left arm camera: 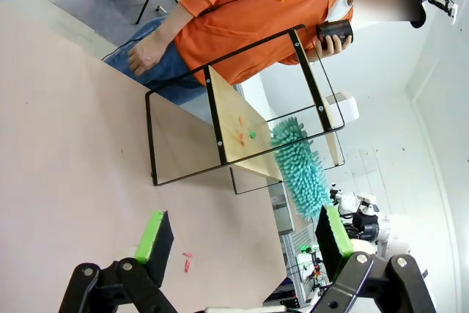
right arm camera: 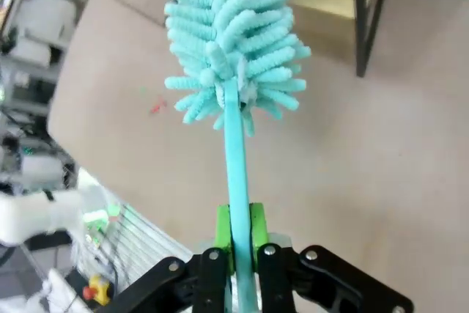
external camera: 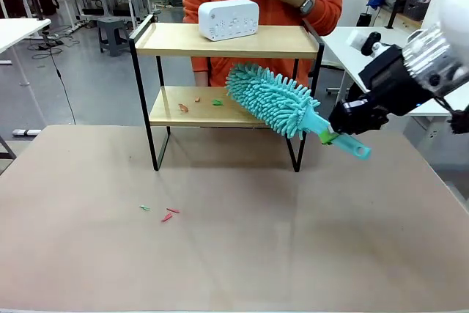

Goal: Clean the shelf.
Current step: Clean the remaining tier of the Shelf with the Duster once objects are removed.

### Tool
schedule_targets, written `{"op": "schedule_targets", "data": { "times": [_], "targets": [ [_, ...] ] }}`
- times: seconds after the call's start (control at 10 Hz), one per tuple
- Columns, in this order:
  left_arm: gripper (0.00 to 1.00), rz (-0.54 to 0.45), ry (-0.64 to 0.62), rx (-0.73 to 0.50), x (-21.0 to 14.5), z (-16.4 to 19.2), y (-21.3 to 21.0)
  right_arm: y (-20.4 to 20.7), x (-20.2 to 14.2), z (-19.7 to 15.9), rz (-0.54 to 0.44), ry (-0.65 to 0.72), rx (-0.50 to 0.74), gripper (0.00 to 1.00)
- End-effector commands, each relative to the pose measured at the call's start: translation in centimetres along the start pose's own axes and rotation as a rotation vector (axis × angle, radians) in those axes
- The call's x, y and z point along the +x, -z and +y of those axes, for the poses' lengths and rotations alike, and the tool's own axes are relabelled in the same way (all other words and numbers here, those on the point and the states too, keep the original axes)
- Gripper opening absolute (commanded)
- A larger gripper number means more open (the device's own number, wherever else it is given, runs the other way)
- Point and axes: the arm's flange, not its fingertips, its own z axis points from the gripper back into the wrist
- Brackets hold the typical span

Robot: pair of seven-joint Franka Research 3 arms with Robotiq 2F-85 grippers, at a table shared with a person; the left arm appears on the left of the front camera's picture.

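Sweep step — right gripper (external camera: 338, 131) pinches teal duster (external camera: 271, 99) handle, left gripper (left arm camera: 242, 236) spread; keep head flat on the shelf (external camera: 168, 38) lower board (external camera: 165, 113), pushing scraps (external camera: 183, 108) off.

Too small to identify: red and green scraps (external camera: 183, 108) on the lower board of the shelf (external camera: 168, 40), ahead of the right claw (external camera: 333, 135). Likewise the bits (external camera: 167, 215) on the worktop (external camera: 293, 240), well off to that claw's side. Hidden behind the duster (external camera: 272, 98) head, just past the claw's tips: the board's nearest end. Cut off at the right wrist view's bottom edge, behind the claw's pads: the handle's tail.
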Motion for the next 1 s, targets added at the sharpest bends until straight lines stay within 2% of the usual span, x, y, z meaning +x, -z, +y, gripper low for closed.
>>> {"op": "schedule_targets", "data": {
  "times": [0.0,0.3,0.6,0.9],
  "targets": [
    [1.00,-0.010,0.009,-0.017,0.1,-0.1,0.0,2.9,0.5,0.9,-0.054,0.077,-0.052,0.13],
    [1.00,-0.010,0.009,-0.017,0.1,-0.1,0.0,5.8,2.9,1.2,-0.045,0.107,-0.080,0.13],
    [1.00,-0.010,0.009,-0.017,0.1,-0.1,0.0,7.6,5.0,2.6,-0.003,0.050,-0.048,0.13],
    [1.00,-0.010,0.009,-0.017,0.1,-0.1,0.0,9.5,6.4,3.5,0.100,-0.001,0.023,0.13]
  ]
}}
